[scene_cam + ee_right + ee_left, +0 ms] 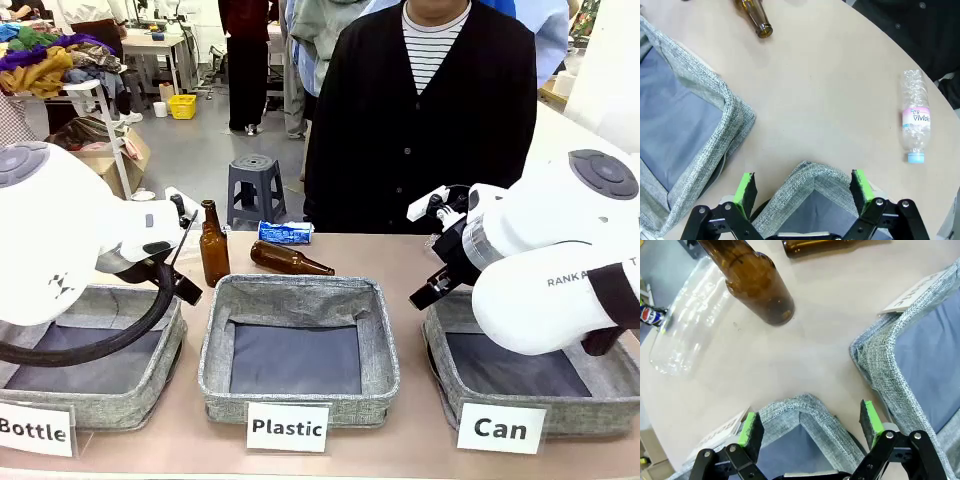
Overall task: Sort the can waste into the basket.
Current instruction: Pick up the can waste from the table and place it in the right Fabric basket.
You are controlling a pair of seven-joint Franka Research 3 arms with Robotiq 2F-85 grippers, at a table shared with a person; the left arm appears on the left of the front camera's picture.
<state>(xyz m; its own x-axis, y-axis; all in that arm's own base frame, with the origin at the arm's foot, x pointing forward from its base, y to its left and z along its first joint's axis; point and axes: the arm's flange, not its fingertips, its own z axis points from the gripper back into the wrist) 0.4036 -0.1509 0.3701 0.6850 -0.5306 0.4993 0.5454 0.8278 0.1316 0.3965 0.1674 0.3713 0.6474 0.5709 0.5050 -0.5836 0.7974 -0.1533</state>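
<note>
A dented blue and white can [285, 232] lies at the table's far side, in front of the person; the left wrist view catches it at the far left edge [650, 316]. The grey basket signed "Can" [585, 412] stands at the front right with nothing showing on its dark lining. My right gripper [432, 290] hangs open over its far left corner [810, 176], green pads [746, 187] wide apart with nothing between them. My left gripper [810, 426] is open too, over a corner of the "Bottle" basket [790, 407], far from the can.
One brown bottle [213, 245] stands upright and another [290, 260] lies behind the "Plastic" basket [300, 395]. A clear plastic bottle [687, 325] lies near the upright one. A pink-labelled plastic bottle [915, 122] lies beyond the "Can" basket. The person stands at the far edge.
</note>
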